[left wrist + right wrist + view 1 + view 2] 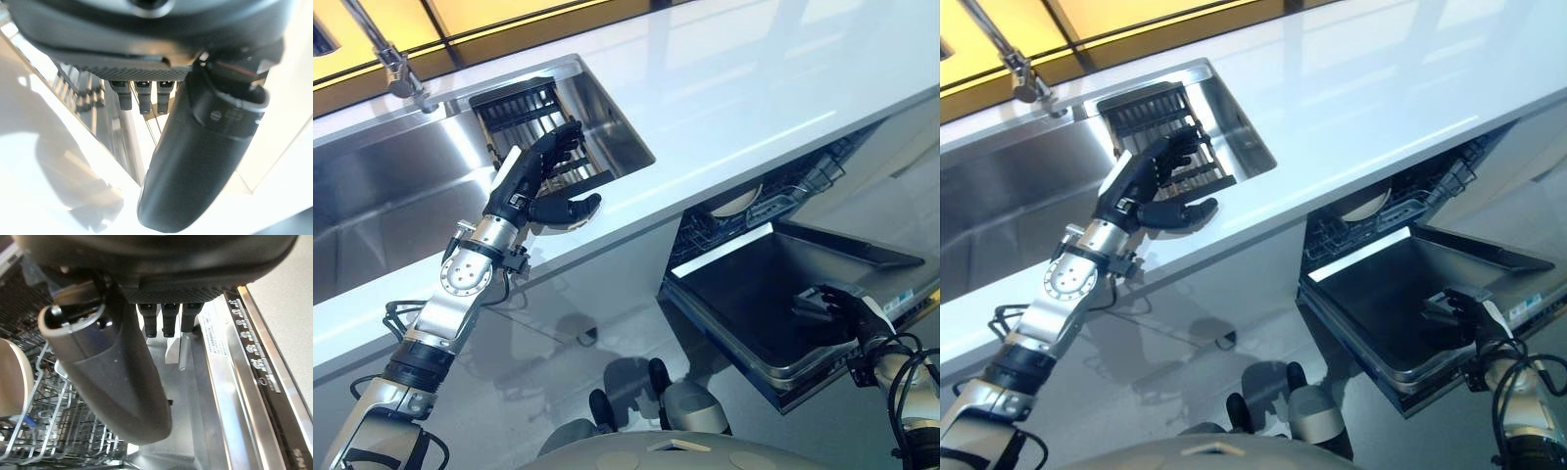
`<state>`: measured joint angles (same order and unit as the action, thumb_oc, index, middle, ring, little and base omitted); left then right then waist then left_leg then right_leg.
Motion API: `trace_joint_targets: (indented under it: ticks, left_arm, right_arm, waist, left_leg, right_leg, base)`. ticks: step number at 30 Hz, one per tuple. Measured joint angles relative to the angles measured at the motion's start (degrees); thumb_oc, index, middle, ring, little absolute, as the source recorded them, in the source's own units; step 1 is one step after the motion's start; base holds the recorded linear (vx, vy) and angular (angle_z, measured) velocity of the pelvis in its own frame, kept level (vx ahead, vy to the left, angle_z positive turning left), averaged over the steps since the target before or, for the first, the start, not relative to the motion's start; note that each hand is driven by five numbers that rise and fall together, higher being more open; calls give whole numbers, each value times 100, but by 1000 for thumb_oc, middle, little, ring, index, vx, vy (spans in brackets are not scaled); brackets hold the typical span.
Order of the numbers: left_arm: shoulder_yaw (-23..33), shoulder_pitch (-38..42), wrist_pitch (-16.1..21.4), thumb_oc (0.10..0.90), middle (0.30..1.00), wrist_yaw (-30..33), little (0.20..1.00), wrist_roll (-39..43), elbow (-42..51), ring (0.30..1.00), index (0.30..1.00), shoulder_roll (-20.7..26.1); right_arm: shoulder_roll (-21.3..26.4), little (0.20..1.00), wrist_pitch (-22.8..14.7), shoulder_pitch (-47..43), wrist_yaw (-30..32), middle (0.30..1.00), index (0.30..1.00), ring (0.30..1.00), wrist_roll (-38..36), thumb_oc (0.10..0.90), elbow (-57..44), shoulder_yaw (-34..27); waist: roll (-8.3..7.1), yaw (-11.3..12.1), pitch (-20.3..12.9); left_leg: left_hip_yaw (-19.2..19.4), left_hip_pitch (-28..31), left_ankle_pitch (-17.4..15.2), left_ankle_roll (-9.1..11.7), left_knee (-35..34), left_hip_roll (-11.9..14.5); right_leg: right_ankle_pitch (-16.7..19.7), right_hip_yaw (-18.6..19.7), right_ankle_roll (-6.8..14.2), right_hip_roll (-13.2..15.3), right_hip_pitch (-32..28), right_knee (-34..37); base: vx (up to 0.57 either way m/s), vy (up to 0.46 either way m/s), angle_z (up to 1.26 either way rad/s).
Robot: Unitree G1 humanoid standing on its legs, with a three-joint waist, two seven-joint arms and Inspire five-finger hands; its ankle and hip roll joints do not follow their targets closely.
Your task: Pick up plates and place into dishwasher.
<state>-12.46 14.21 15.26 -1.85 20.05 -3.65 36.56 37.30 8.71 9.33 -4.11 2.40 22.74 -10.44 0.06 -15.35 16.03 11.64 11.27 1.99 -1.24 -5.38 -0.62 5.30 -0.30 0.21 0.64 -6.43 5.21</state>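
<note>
My left hand (536,171) reaches over the front edge of the steel sink (391,196). Its fingers lie fairly straight above a black dish rack (533,113) in the basin, and its thumb (195,161) sticks out over the white counter. Only the hand's shadow (556,226) shows just under the thumb. A beige plate (738,202) stands in the dishwasher's wire rack (58,431) below the counter. My right hand (834,304) hovers open over the lowered dishwasher door (754,294), holding nothing.
The white counter (754,88) runs across the view to the right of the sink. A tap (396,64) stands at the sink's back edge. The open dishwasher door juts out into the floor space at the lower right.
</note>
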Motion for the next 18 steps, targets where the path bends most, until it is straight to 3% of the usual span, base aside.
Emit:
trace_joint_targets:
  ticks: [5,11,18]
  left_arm:
    - [1,0,6,800,900,3,900,2,-7,900,900,14]
    - [180,-84,86,800,900,26,900,0,-11,900,900,31]
    - [251,-147,91,800,900,45,900,0,-17,900,900,210]
  right_arm:
    - [-120,900,-137,152,56,900,900,900,-3,800,-8,-44]
    - [-506,900,-113,550,846,900,900,900,-77,800,196,-503]
    - [-974,900,-123,900,1776,900,900,900,-887,800,1109,-1013]
  waist:
    - [-36,-41,-158]
    - [-62,-79,-187]
    - [-159,-195,-293]
  left_leg:
    - [91,17,-46,48,-1,39]
    - [170,-51,-54,42,-1,49]
    - [226,-102,-77,56,-2,64]
  right_leg:
    - [-6,101,5,-48,24,1]
    - [-6,147,5,-64,110,0]
    - [-6,197,5,-83,190,0]
  base:
    - [-14,2,-9]
    - [-20,-14,-5]
    - [-9,-22,-5]
